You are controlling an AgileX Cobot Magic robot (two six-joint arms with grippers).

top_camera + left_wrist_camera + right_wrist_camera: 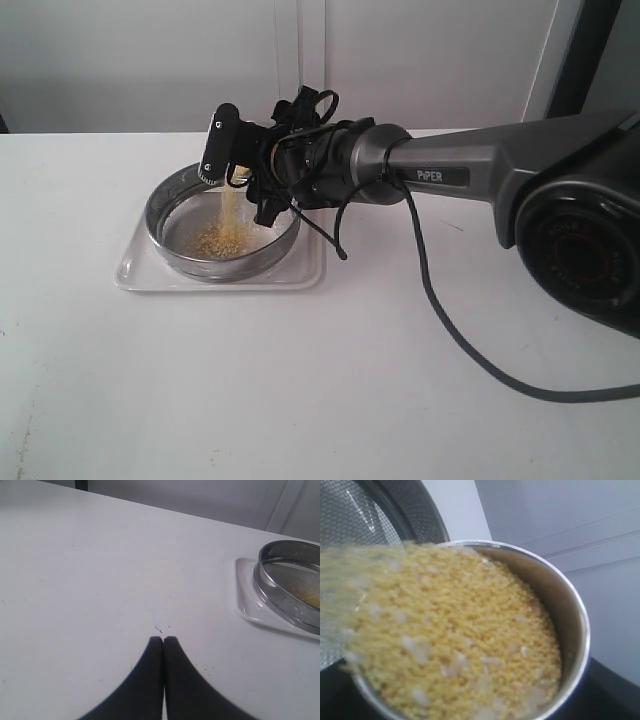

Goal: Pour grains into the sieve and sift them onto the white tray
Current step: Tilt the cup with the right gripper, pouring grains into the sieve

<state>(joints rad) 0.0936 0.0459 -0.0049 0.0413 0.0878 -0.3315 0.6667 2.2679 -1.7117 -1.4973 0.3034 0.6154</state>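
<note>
1. Pale wall backs a white table [300, 400] that fills the scene.
2. On its left half lies the white tray [135, 272].
3. Inside the tray sits the sieve [165, 205].
4. Over the sieve hovers the right hand [240, 172], grasping a tilted steel cup [572, 615].
5. Beside the tray, the left hand [163, 641] hangs over the table, fingers clenched together on nothing.
6. From the cup the grains [222, 238] stream down, piling on the sieve's mesh.

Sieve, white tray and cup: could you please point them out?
sieve [200, 268]: exterior view, near wall.
white tray [135, 275]: exterior view, near-left corner.
cup [572, 615]: right wrist view, steel rim.
</note>
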